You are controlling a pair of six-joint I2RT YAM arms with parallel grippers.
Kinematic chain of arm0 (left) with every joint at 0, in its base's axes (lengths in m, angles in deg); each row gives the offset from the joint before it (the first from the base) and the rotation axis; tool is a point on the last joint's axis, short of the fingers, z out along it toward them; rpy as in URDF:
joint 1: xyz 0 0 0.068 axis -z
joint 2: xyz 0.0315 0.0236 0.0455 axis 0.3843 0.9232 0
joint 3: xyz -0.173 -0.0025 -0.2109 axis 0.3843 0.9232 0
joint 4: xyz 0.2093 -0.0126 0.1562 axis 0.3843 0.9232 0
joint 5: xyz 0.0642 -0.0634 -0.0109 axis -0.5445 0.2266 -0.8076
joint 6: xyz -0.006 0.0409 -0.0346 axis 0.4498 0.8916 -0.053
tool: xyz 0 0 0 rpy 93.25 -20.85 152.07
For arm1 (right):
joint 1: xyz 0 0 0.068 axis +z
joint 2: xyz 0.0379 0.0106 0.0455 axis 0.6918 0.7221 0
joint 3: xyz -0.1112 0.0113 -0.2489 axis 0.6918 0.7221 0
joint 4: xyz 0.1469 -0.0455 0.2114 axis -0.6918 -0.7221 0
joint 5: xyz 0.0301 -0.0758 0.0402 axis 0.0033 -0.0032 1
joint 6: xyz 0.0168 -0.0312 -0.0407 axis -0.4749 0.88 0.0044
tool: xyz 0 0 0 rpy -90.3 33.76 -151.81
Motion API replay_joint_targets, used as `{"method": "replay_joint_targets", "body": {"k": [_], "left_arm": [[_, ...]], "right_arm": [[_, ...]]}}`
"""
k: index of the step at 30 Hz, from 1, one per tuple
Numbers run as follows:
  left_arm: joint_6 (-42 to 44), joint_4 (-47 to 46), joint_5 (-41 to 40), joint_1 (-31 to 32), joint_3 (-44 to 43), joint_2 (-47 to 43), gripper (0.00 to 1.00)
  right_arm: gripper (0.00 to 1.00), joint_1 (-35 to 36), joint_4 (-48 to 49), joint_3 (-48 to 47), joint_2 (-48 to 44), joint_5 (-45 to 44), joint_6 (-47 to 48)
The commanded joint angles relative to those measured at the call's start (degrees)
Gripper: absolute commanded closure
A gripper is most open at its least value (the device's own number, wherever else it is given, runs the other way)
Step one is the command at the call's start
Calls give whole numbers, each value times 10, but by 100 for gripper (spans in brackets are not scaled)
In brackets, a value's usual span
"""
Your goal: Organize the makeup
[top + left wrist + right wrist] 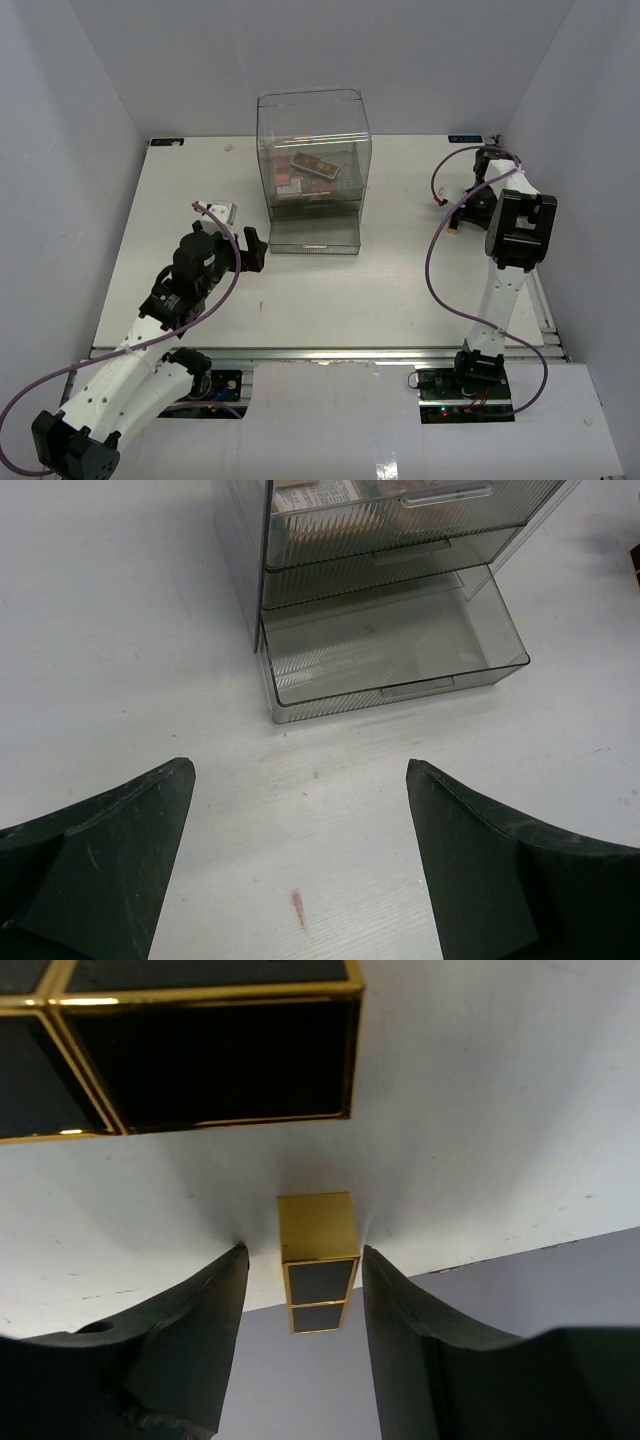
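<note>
Several pink, brown and orange makeup palettes [305, 168] lie inside the upper part of the clear plastic box; their edges show in the left wrist view [320, 495]. The white-and-blue packets are out of view. My left gripper [250, 248] is open and empty [300, 770] over bare table, just in front and left of the box's pulled-out bottom drawer [400, 690]. My right gripper [462, 212] is at the back right, open, its fingers on either side of an upright gold-and-black square tube [318, 1260], with a gap showing on the left side.
The clear box with see-through drawers [314, 130] stands at the back centre; its open bottom drawer [315, 248] is empty. A larger black-and-gold case [200, 1050] lies beyond the tube. Grey walls close in on both sides. A small reddish smear [297, 908] marks the table.
</note>
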Motion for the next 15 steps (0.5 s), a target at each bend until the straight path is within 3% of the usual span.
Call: {"method": "replay_joint_targets", "body": {"k": [1,3,6,15], "left_arm": [[4,-4,-2,-2,1,-17,2],[5,-4,0,-2,1,-20,2],[4,-7,3,-2,2,-27,2],[3,-17,18,-2,4,-51,2]], "right_arm": [[57,-2,-40,-24,-4,1,-12],[72,-1,-38,-25,-11,2,-19],[83,-2,-36,-22,-46,20,-38],[92,20,-20,105,-271,177,-160]]}}
